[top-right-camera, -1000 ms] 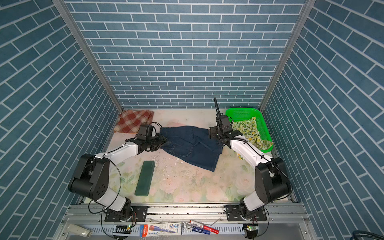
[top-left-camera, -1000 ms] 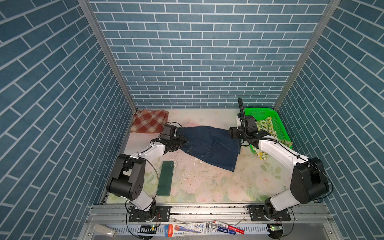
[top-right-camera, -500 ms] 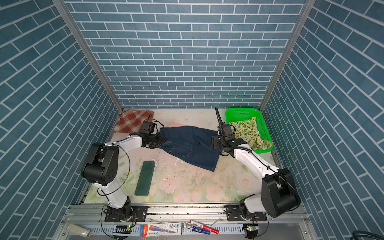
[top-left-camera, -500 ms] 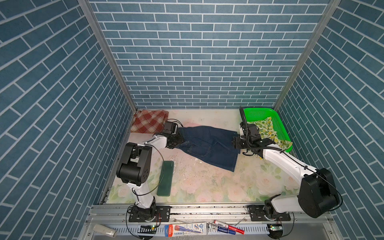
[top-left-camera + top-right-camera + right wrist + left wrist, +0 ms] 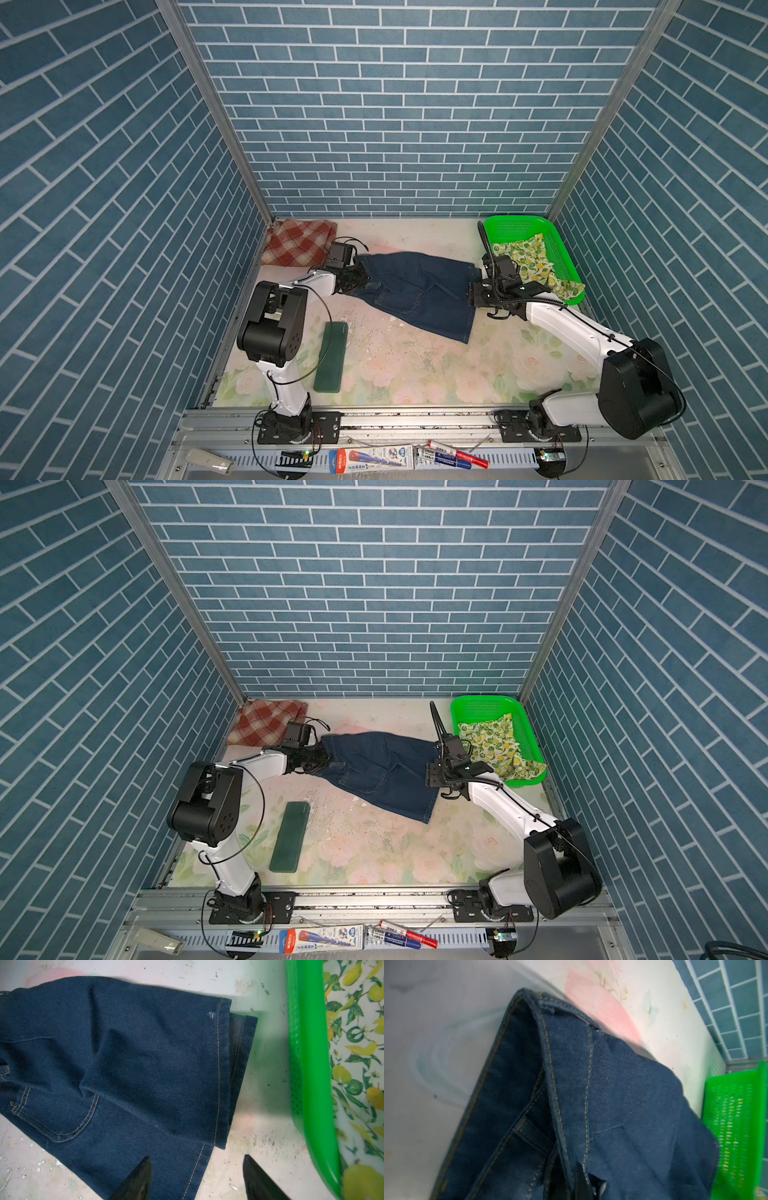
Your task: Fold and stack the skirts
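Observation:
The dark blue denim skirt (image 5: 415, 291) (image 5: 382, 771) lies spread out mid-table. My left gripper (image 5: 361, 276) (image 5: 328, 758) (image 5: 579, 1184) is shut on its waistband at the left end. At the hem on the right, my right gripper (image 5: 473, 295) (image 5: 430, 773) (image 5: 197, 1157) stands open, one finger over the denim (image 5: 124, 1053) and the other over bare table. The folded plaid skirt (image 5: 297, 245) (image 5: 266, 725) sits in the back left corner. The lemon-print skirt (image 5: 536, 266) (image 5: 498, 742) (image 5: 357, 1043) lies in the basket, spilling over its front rim.
The green mesh basket (image 5: 519, 224) (image 5: 482, 704) (image 5: 307, 1043) stands at the back right, close beside the right gripper. A flat dark green pad (image 5: 331, 357) (image 5: 290, 837) lies front left on the floral tabletop. Brick-pattern walls enclose three sides.
My left gripper has closed on the denim waistband. The right gripper has slid along the hem toward the front and is still open.

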Controlling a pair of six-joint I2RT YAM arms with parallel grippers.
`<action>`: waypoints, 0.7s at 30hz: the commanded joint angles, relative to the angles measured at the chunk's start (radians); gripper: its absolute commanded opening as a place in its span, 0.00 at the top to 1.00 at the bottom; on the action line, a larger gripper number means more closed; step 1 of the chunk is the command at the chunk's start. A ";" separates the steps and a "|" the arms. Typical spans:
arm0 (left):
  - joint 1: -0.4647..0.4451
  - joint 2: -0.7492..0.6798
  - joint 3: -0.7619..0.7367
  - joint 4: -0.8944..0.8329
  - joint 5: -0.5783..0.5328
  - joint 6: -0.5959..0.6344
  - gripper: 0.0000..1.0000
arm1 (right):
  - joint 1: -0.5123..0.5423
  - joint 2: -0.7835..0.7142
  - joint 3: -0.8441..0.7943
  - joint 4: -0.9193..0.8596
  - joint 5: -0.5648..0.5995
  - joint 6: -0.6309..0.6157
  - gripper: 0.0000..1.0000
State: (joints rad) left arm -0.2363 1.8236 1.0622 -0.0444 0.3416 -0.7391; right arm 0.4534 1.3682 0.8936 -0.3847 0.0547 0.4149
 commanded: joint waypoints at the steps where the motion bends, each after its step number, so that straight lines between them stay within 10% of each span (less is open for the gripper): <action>1: -0.003 -0.022 0.018 0.009 0.031 -0.011 1.00 | 0.003 -0.018 -0.037 -0.039 0.013 0.047 0.31; 21: 0.000 -0.052 0.145 -0.111 0.033 0.020 1.00 | -0.040 0.102 -0.157 0.272 -0.019 0.133 0.35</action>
State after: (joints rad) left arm -0.2379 1.7897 1.1805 -0.1322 0.3653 -0.7341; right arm 0.4221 1.4464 0.7742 -0.2081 0.0456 0.5022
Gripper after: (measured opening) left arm 0.070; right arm 0.648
